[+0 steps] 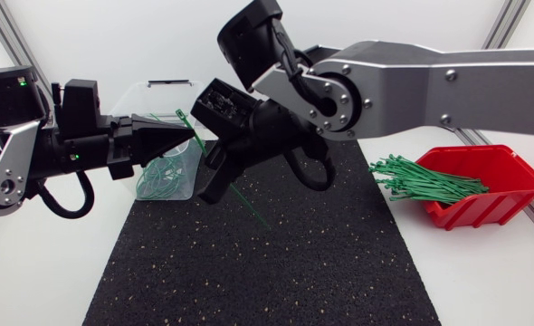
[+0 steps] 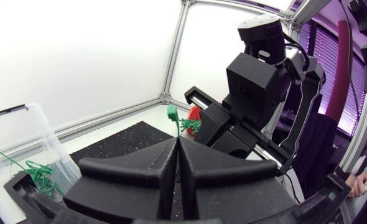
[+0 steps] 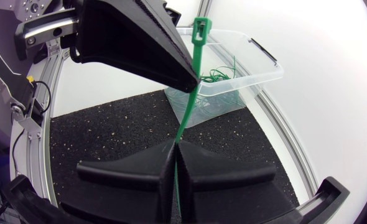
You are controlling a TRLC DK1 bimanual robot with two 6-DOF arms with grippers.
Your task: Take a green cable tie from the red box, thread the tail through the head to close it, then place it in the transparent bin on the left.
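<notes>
1. Left gripper [image 2: 177, 142] is pinched shut on the green cable tie [image 3: 186, 115], just below its head;
2. Right gripper [image 3: 175, 148] is clamped on the tail; the tie spans both, above the black mat [image 1: 267, 272], beside the transparent bin [image 3: 258, 76].

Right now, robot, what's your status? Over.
Left end effector shut on the cable tie near its head. Right end effector shut lower down, tail hanging free. Not threaded yet. Nothing seen in the way.
</notes>
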